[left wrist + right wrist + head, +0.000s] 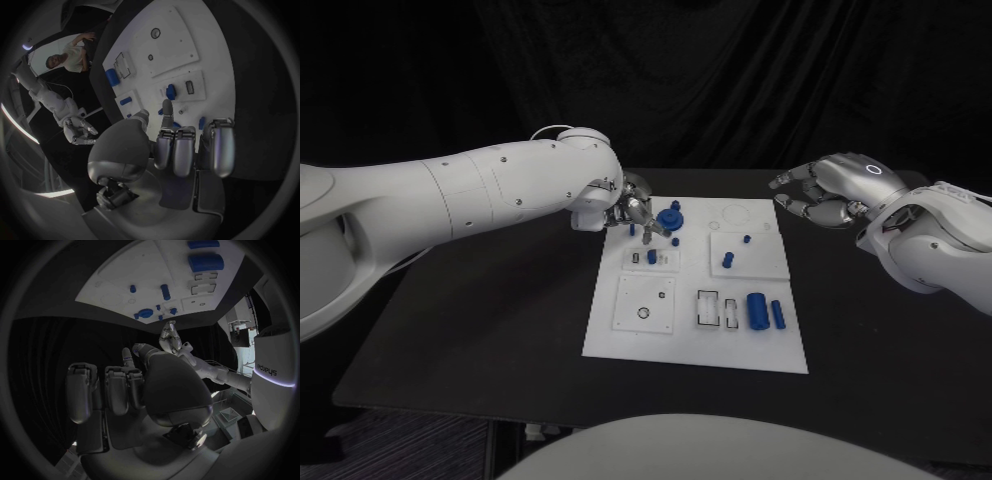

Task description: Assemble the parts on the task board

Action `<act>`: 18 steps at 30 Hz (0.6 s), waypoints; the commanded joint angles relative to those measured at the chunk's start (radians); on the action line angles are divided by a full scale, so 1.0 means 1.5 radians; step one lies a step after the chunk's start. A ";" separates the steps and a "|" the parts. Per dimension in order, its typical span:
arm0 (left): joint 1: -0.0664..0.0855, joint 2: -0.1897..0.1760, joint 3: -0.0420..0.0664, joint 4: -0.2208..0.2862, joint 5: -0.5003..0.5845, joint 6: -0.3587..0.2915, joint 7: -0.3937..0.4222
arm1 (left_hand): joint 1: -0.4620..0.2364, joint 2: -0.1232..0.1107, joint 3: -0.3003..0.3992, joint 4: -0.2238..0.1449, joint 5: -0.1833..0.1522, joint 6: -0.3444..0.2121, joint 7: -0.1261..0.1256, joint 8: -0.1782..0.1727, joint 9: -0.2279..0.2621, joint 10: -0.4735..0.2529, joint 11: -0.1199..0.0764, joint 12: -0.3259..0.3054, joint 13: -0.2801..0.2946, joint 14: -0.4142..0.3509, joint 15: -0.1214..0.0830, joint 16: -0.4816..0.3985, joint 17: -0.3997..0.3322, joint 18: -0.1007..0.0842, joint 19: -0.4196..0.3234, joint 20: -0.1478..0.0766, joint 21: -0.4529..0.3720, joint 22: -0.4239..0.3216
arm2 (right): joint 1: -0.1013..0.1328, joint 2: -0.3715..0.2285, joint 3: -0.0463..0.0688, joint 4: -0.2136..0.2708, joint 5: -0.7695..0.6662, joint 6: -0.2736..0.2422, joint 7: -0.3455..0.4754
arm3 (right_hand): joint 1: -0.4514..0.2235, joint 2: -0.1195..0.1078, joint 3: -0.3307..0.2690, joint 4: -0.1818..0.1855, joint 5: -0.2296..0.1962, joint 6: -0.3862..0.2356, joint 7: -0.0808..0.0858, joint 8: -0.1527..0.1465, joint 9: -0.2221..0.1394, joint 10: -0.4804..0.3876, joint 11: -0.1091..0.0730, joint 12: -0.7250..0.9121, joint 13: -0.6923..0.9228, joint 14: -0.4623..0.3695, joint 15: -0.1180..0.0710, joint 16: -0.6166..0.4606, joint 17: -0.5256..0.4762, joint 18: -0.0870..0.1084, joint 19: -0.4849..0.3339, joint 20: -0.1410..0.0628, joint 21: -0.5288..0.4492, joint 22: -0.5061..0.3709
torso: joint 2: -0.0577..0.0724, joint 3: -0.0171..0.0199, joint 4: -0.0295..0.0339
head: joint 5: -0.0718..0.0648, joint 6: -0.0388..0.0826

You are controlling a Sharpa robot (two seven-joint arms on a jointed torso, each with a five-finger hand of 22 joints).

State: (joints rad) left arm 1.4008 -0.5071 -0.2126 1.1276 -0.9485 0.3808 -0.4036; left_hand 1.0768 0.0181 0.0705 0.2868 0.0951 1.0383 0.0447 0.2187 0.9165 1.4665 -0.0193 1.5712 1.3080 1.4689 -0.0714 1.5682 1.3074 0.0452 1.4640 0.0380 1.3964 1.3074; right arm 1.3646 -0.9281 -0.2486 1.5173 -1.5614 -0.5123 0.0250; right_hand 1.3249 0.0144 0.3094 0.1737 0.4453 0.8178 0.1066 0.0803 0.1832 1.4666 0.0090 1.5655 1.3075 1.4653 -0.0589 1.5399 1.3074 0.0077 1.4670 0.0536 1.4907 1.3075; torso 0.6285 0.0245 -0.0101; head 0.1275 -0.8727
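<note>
The left hand [626, 212] is held low over the far left corner of the white board [625, 335], its fingers [167, 114] reaching down among the small blue parts there. A short blue peg [646, 236] lies right at the fingertips, but whether it is pinched or only touched cannot be told: the fingers cover the contact in the head view, and the palm blocks it in the left wrist view. This posture is judged to suit picking up or seating a small piece. Just beside the fingertips, a round blue knob [672, 217] stands on the board.

The right hand [828, 194] is kept off the board, beyond its far right corner and above the black table [473, 330]. Its fingers are curled inward with nothing seen in them, probably so the working area is left free for the other arm.

Further out, a blue peg [728, 261] stands in the right-hand square plate, and a thick blue cylinder [756, 310] with a thinner blue bar [776, 315] beside it lies near the board's near right edge, next to two empty rectangular slots [708, 307]. These parts are judged still to be fitted. The smallest pieces by the left fingers are too small to be identified.
</note>
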 commanded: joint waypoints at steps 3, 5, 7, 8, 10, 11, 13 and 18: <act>0.001 0.010 0.001 -0.007 -0.016 0.016 -0.047 | -0.012 0.004 -0.023 -0.001 -0.017 0.021 -0.007 0.015 0.015 0.070 -0.011 0.000 0.175 0.068 -0.008 0.002 0.176 0.001 0.015 -0.006 0.005 0.104 | -0.001 0.001 0.000 0.002 -0.004 -0.008 -0.006 | 0.001 -0.004 0.003 -0.001 0.002 0.006 0.000 -0.003 -0.001 0.069 -0.001 0.004 0.176 0.062 0.001 -0.002 0.142 0.010 0.040 0.000 -0.003 0.155 | 0.000 0.0002 -0.0007 | 0.001 0.000; 0.001 0.014 0.001 -0.012 -0.016 0.022 -0.056 | -0.010 0.006 -0.024 -0.002 -0.016 0.023 -0.008 0.017 0.019 0.070 -0.012 0.000 0.175 0.068 -0.009 0.002 0.176 0.000 0.015 -0.007 0.006 0.104 | -0.001 0.001 0.000 0.001 -0.004 -0.007 -0.006 | 0.001 -0.004 0.003 -0.001 0.002 0.006 0.000 -0.003 -0.001 0.069 -0.001 0.004 0.176 0.062 0.001 -0.002 0.142 0.010 0.040 0.000 -0.003 0.155 | 0.001 0.0001 -0.0006 | 0.001 0.000; 0.000 0.016 0.001 -0.016 -0.017 0.029 -0.063 | -0.001 0.009 -0.026 -0.007 -0.005 0.018 -0.009 0.018 0.026 0.070 -0.013 0.000 0.175 0.068 -0.011 0.002 0.176 0.000 0.017 -0.009 0.007 0.105 | -0.001 0.001 0.000 0.001 -0.004 -0.007 -0.006 | 0.001 -0.004 0.003 -0.001 0.002 0.006 0.000 -0.003 -0.001 0.069 -0.001 0.004 0.176 0.062 0.001 -0.002 0.142 0.010 0.040 0.000 -0.003 0.155 | 0.000 0.0001 -0.0006 | 0.001 0.000; 0.000 0.017 0.001 -0.018 -0.017 0.032 -0.066 | 0.005 0.010 -0.027 -0.010 0.002 0.015 -0.010 0.018 0.029 0.070 -0.013 0.000 0.175 0.068 -0.012 0.002 0.176 0.000 0.017 -0.009 0.006 0.105 | -0.001 0.001 0.000 0.001 -0.004 -0.007 -0.006 | 0.001 -0.004 0.003 -0.001 0.002 0.006 0.000 -0.003 -0.001 0.069 -0.001 0.004 0.176 0.062 0.001 -0.002 0.142 0.010 0.040 0.000 -0.003 0.155 | 0.000 0.0001 -0.0006 | 0.001 0.000; -0.001 0.019 0.001 -0.021 -0.017 0.037 -0.071 | 0.006 0.011 -0.028 -0.011 0.005 0.012 -0.009 0.017 0.031 0.070 -0.013 0.000 0.175 0.068 -0.012 0.002 0.176 0.000 0.017 -0.009 0.006 0.105 | -0.001 0.001 0.000 0.001 -0.004 -0.007 -0.006 | 0.001 -0.004 0.003 -0.001 0.002 0.006 0.000 -0.003 -0.001 0.069 -0.001 0.004 0.176 0.062 0.001 -0.002 0.142 0.010 0.040 0.000 -0.003 0.155 | 0.000 0.0002 -0.0004 | 0.001 0.000; -0.001 0.019 0.001 -0.023 -0.017 0.040 -0.073 | 0.007 0.011 -0.029 -0.011 0.005 0.011 -0.009 0.017 0.031 0.070 -0.013 0.000 0.175 0.068 -0.012 0.002 0.176 0.000 0.017 -0.010 0.006 0.105 | -0.001 0.001 0.000 0.001 -0.004 -0.007 -0.006 | 0.001 -0.004 0.003 -0.001 0.002 0.006 0.000 -0.003 -0.001 0.069 -0.001 0.004 0.176 0.062 0.001 -0.002 0.142 0.010 0.040 0.000 -0.003 0.155 | 0.000 0.0003 -0.0003 | 0.001 0.000; -0.001 0.020 0.001 -0.025 -0.017 0.045 -0.078 | 0.009 0.011 -0.031 -0.012 0.007 0.004 -0.007 0.013 0.032 0.070 -0.012 0.000 0.175 0.068 -0.011 0.002 0.176 0.000 0.017 -0.009 0.006 0.105 | -0.001 0.001 0.000 0.001 -0.004 -0.007 -0.007 | 0.001 -0.004 0.003 -0.001 0.002 0.006 0.000 -0.003 -0.001 0.069 -0.001 0.004 0.176 0.062 0.001 -0.002 0.142 0.010 0.040 0.000 -0.003 0.155 | -0.001 0.0002 -0.0002 | 0.001 0.000; -0.003 0.021 0.000 -0.029 -0.017 0.059 -0.088 | 0.008 0.012 -0.033 -0.011 0.010 0.001 -0.006 0.011 0.032 0.070 -0.011 0.000 0.175 0.068 -0.011 0.002 0.176 0.000 0.017 -0.009 0.004 0.105 | -0.001 0.001 0.000 0.001 -0.004 -0.006 -0.008 | 0.001 -0.004 0.003 -0.001 0.002 0.006 0.000 -0.003 -0.001 0.069 -0.001 0.004 0.176 0.062 0.001 -0.002 0.142 0.010 0.040 0.000 -0.003 0.155 | -0.001 -0.0002 -0.0007 | 0.002 0.000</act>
State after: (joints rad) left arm 1.3993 -0.4787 -0.2125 1.0850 -0.9696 0.4288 -0.5096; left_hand 1.0814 0.0322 0.0277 0.2719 0.1040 1.0451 0.0339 0.2402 0.9641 1.4665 -0.0306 1.5712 1.3080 1.4653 -0.0823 1.5682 1.3074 0.0453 1.4636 0.0303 1.4016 1.3074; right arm 1.3646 -0.9260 -0.2487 1.5177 -1.5614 -0.5120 0.0249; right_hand 1.3249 0.0145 0.3093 0.1737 0.4453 0.8178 0.1066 0.0802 0.1833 1.4666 0.0091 1.5655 1.3075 1.4653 -0.0589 1.5400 1.3074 0.0078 1.4670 0.0536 1.4907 1.3074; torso 0.6274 0.0247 -0.0107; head 0.1290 -0.8727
